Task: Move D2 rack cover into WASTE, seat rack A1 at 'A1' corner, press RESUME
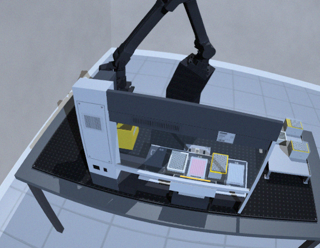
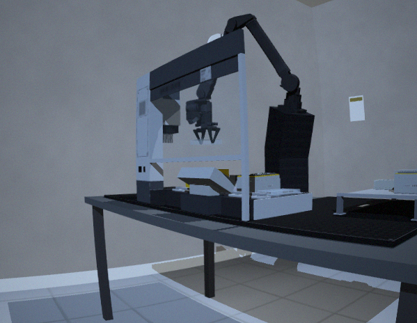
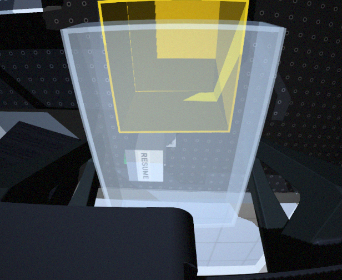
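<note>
Clear plastic fills the wrist view: the see-through cover (image 3: 171,120) is pinched across its width by the pincer (image 3: 171,199), whose two dark fingers press against its long side walls. The cover hangs flat, open side down, high above the worktop (image 2: 306,240). Straight below it, seen through the plastic, is the yellow waste bin (image 3: 177,126); the bin's open mouth lies partly inside the cover's outline, reaching out past the far end of it. Nearer the pincer, also seen through the cover, sits the small box with the RESUME key (image 3: 144,165), its label readable sideways.

From the side, the pincer (image 2: 206,136) points down beneath the machine's dark top beam (image 2: 198,62), and the cover (image 2: 206,142) shows as a thin pale slab at the fingertips, well above the deck.

From above, the arm (image 1: 133,40) reaches from its black pedestal (image 1: 187,80) to behind the machine's white tower (image 1: 93,120), and the beam hides the pincer. The yellow bin (image 1: 126,136) stands on the black mat beside the tower. On the deck, a yellow-rimmed tip rack (image 1: 219,163) sits uncovered between a pink plate (image 1: 197,167) and a pale plate (image 1: 235,174), with a grey ribbed trough tray (image 1: 178,161) on the pink plate's other side. Two more yellow-rimmed racks (image 1: 299,149) rest on the small white shelf (image 1: 286,167) at the far end of the worktop.
</note>
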Tool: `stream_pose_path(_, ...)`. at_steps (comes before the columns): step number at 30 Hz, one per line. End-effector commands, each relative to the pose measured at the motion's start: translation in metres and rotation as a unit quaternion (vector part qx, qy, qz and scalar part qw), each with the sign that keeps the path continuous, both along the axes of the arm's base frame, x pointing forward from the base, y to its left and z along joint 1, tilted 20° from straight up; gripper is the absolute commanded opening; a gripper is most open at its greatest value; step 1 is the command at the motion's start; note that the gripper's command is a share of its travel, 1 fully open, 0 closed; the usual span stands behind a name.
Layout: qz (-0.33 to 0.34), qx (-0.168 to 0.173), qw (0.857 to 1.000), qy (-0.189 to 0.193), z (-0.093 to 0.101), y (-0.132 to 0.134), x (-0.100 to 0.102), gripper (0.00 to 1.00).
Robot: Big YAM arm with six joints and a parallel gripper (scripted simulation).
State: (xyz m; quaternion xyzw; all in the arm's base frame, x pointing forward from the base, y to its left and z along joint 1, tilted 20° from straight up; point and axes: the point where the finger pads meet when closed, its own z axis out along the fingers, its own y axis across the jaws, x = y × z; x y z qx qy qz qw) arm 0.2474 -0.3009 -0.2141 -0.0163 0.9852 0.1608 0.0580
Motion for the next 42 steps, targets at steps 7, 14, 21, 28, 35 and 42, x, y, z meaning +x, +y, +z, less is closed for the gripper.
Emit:
stream_pose_path(7,0.002,0.003,1.0,0.0,-0.0025,-0.0001,-0.0061,0.0)
stream_pose_path(14,0.001,0.001,1.0,-0.001,-0.0027,-0.0034,-0.006,0.0)
stream_pose_path(21,0.002,0.002,1.0,-0.001,-0.003,-0.0023,-0.006,0.0)
stream_pose_path(28,0.001,0.003,1.0,0.0,-0.0034,-0.0017,-0.0072,0.0)
stream_pose_path(35,0.001,0.003,1.0,0.0,-0.0035,-0.0012,-0.0078,0.0)
stream_pose_path(42,0.002,-0.001,1.0,-0.002,-0.0081,-0.002,-0.0044,0.0)
